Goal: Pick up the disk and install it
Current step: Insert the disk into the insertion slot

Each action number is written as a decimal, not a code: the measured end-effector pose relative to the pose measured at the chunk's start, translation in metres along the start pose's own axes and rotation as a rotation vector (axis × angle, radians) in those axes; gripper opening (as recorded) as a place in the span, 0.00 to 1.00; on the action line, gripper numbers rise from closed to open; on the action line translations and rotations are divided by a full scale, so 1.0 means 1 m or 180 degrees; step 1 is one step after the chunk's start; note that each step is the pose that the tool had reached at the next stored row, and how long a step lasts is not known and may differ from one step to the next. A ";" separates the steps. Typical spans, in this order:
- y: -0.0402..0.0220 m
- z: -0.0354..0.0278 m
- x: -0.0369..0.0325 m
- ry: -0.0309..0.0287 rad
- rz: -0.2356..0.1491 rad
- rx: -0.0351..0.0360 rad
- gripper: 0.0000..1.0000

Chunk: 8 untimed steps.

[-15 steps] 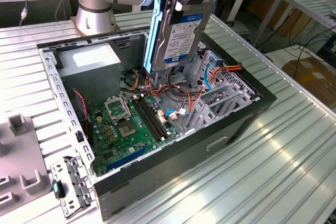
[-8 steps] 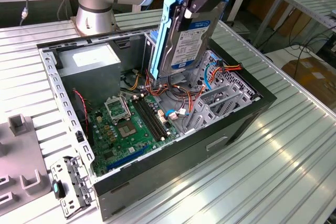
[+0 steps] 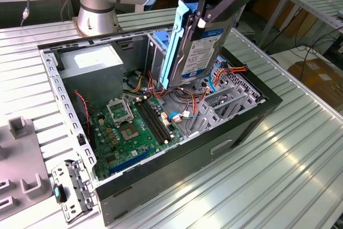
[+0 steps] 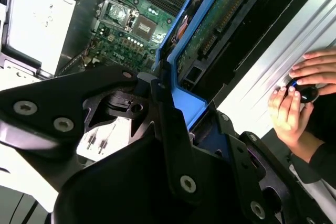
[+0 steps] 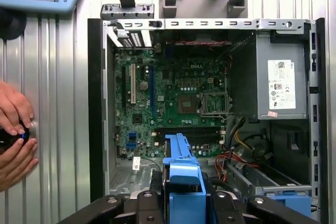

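Observation:
The disk [image 3: 201, 49] hangs on edge over the open computer case [image 3: 53, 87], its white and blue label facing the exterior view's right and a blue side rail [image 3: 174, 46] along its other edge. My gripper [image 3: 206, 14] is shut on its upper part, black fingers [image 3: 225, 1] clamped on either side. The disk's lower end sits just above the orange cables beside the grey drive cage [image 3: 225, 100]. In the second wrist view the disk's green circuit board [image 4: 220, 19] and blue rail [image 4: 176, 98] run away from the fingers [image 4: 168, 124]. The blue rail [image 5: 181, 177] also rises between the fingers in the first wrist view.
Inside the case lie a green motherboard [image 3: 131, 127] and a grey power-supply box [image 3: 94, 68]. A person's hands [image 5: 13, 129] work a control on the ribbed table beside the case. A grey fixture [image 3: 21, 159] lies at the exterior view's left.

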State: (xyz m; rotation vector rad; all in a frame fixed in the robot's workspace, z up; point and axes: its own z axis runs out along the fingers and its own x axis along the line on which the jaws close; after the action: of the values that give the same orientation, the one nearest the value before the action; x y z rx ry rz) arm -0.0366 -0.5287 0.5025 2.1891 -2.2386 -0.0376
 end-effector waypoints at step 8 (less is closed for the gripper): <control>-0.0243 0.0031 0.0041 0.0006 0.0000 0.0000 0.37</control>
State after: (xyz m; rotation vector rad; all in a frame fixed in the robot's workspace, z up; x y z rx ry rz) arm -0.0125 -0.5333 0.4988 2.1883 -2.2376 -0.0354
